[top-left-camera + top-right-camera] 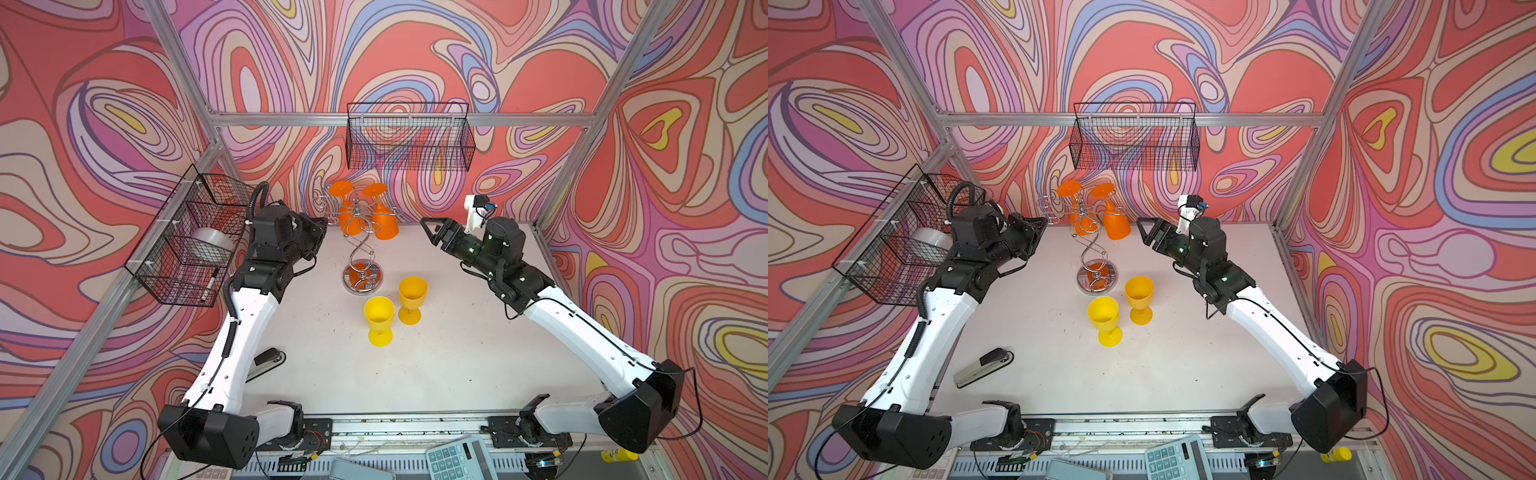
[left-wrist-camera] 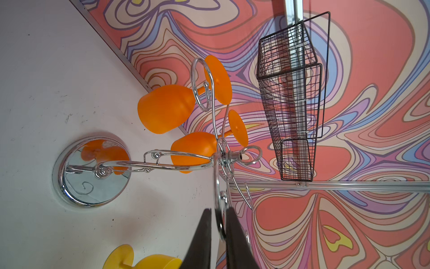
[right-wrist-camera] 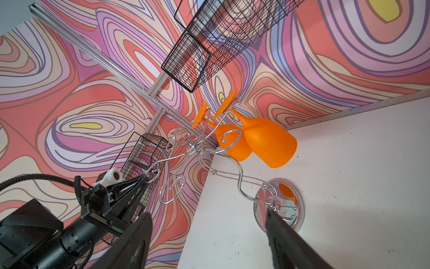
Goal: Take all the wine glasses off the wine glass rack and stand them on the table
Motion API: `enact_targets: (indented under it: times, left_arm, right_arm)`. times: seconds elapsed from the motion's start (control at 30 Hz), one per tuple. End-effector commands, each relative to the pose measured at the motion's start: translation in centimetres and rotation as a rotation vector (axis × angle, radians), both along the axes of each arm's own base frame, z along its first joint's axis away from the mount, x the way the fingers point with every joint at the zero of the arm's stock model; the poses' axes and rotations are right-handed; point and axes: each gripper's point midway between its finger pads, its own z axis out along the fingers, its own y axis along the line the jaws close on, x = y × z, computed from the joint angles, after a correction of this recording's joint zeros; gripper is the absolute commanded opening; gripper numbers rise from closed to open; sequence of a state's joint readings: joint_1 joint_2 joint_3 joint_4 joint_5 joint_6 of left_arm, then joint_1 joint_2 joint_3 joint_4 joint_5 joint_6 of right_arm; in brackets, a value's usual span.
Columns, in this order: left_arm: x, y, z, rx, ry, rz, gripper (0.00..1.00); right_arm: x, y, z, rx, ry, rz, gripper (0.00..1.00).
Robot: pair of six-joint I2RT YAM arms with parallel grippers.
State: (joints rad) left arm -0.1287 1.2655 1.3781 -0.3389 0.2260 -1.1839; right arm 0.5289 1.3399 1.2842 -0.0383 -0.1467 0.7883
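A: Status?

B: Left hand (image 2: 218, 215) is pinched shut on one curled hook arm of the wine glass rack (image 1: 360, 249), bracing it. Right hand (image 3: 208, 213) is wide open w/ nothing in it, near the rack's other side, not touching.

A: And the glass?

B: Orange wine glass (image 1: 385, 226) hangs upside down, foot caught in a hook up top, bowl on the right hand's side. Second orange glass (image 1: 348, 222) hangs right beside it; can't tell if they touch. Yellow glasses (image 1: 379, 316) stand on the surface (image 1: 457, 353), in front of the base.

A: How to do it well?

B: IMO take the bowl gently w/ the right hand, then slide the foot out along the hook's open end — not straight down. Rack looks light & top-heavy, so the left brace matters. Mind the neighbor glass — a knock could unhook it.
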Motion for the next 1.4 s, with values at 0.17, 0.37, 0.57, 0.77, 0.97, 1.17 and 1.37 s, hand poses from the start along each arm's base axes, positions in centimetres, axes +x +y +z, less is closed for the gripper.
enact_targets:
  times: [0.17,0.37,0.57,0.77,0.97,1.17,1.37]
  left_arm:
    - [0.9,0.7,0.3,0.022,-0.017,0.005,0.08]
    - [1.5,0.6,0.2,0.033,-0.019,-0.033,0.03]
    - [2.6,0.3,0.8,0.036,-0.034,-0.093,0.03]
    - [3.4,0.4,0.7,0.036,-0.034,-0.137,0.03]
    - [3.6,0.8,0.2,0.038,-0.034,-0.167,0.03]
    - [3.9,1.4,-0.1,0.05,-0.033,-0.181,0.03]
    - [4.5,2.0,-0.5,0.052,-0.026,-0.179,0.04]
  right_arm:
    - [-0.6,-0.7,0.1,-0.023,-0.015,-0.01,0.8]
    - [-0.8,-1.0,-0.1,-0.049,-0.02,-0.016,0.79]
    - [-1.0,-1.2,-0.1,-0.069,-0.024,-0.018,0.8]
    - [-1.2,-1.1,-0.4,-0.088,-0.025,-0.008,0.79]
    - [-1.0,-0.4,-0.9,-0.091,-0.022,0.017,0.78]
    - [-0.6,1.2,-1.5,-0.091,-0.009,0.043,0.77]
    - [-0.1,3.0,-1.8,-0.094,-0.002,0.072,0.76]
